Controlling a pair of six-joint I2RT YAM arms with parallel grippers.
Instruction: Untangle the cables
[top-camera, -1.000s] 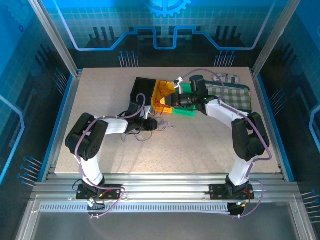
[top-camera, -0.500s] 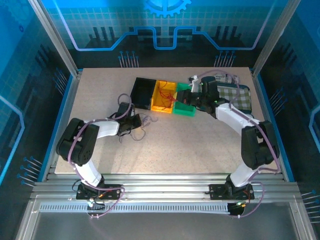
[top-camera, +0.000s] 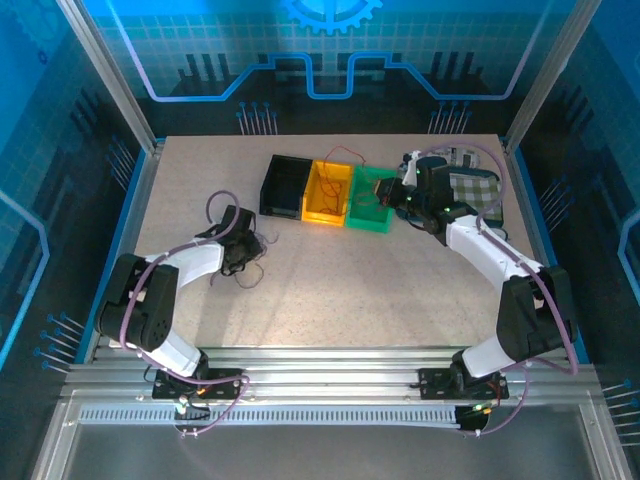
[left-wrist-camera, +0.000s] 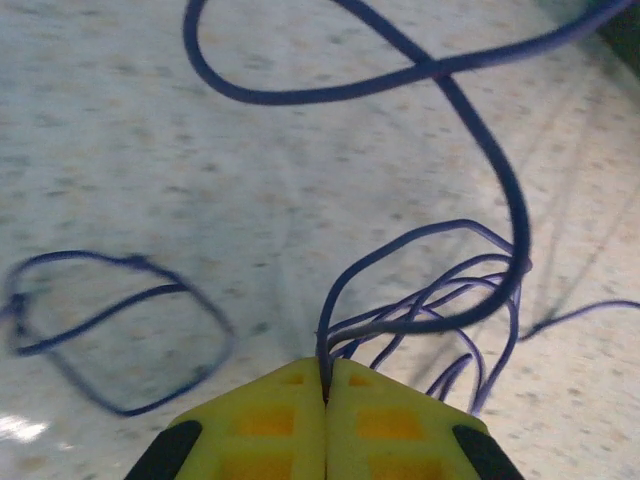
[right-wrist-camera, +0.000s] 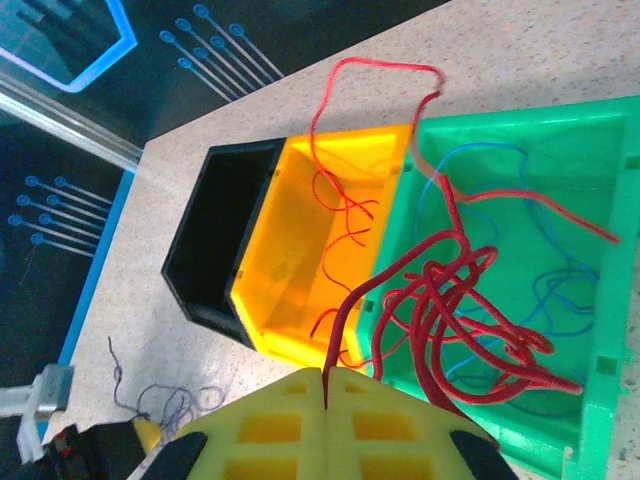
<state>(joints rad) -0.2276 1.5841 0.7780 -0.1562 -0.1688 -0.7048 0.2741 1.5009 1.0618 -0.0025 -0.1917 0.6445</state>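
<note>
Though split into two bunches, leaves both knotted: red cables (right-wrist-camera: 440, 300) pinched in closed right hand (right-wrist-camera: 325, 378), blue cables (left-wrist-camera: 440, 305) in closed left hand (left-wrist-camera: 325, 368).

I see a speckled beige table (top-camera: 330, 300), black bin (top-camera: 283, 185), yellow bin (top-camera: 322, 218), green bin (top-camera: 368, 225) in a touching row, checkered cloth (top-camera: 470, 190) at right, dark purple cables (left-wrist-camera: 432, 70) trailing at left

Blurred blue cable loop (left-wrist-camera: 100, 320), green bin (right-wrist-camera: 560, 125) cropped at right edge

A robotics lab cell: a speckled counter (top-camera: 340, 290) boxed in by aluminium framing (top-camera: 112, 75) and blue circuit-pattern wall panels (top-camera: 330, 60), with metal rails (top-camera: 330, 365) along its near edge
</note>
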